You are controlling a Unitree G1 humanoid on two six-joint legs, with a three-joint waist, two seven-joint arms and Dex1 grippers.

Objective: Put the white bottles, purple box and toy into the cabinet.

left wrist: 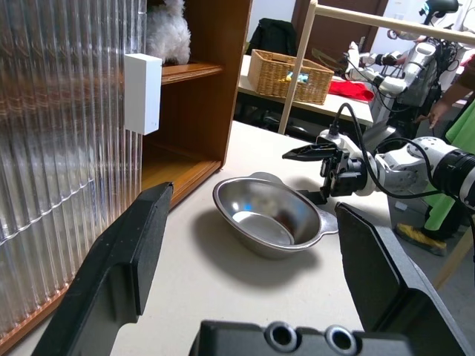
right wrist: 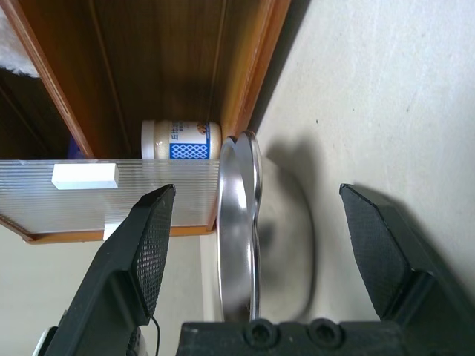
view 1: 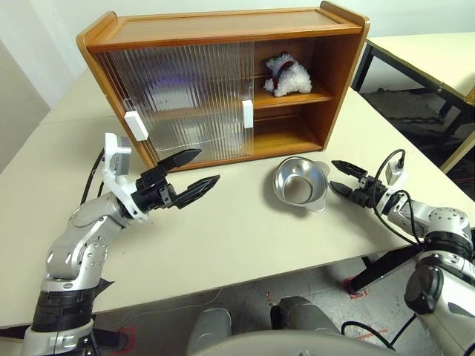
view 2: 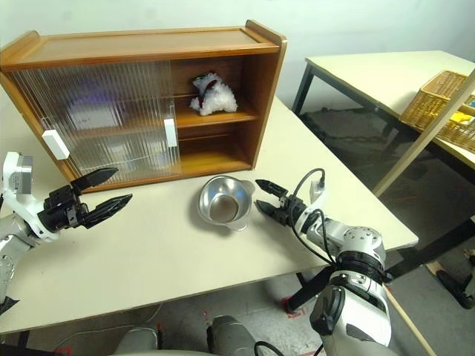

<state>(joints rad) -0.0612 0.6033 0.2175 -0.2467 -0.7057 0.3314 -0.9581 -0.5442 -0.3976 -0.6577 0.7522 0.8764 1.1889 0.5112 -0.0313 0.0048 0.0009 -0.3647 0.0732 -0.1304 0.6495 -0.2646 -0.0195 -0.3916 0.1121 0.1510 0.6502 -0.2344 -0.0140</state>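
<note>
The toy (view 1: 288,75) lies on the cabinet (view 1: 223,33)'s middle shelf, and a white bottle (right wrist: 182,140) stands on the bottom shelf. Both the left gripper (view 1: 189,176) and right gripper (view 1: 343,178) hang empty, jaws spread wide, the right beside a steel bowl (view 1: 300,183). The loading seems not yet done; the bowl is still on the table.
</note>
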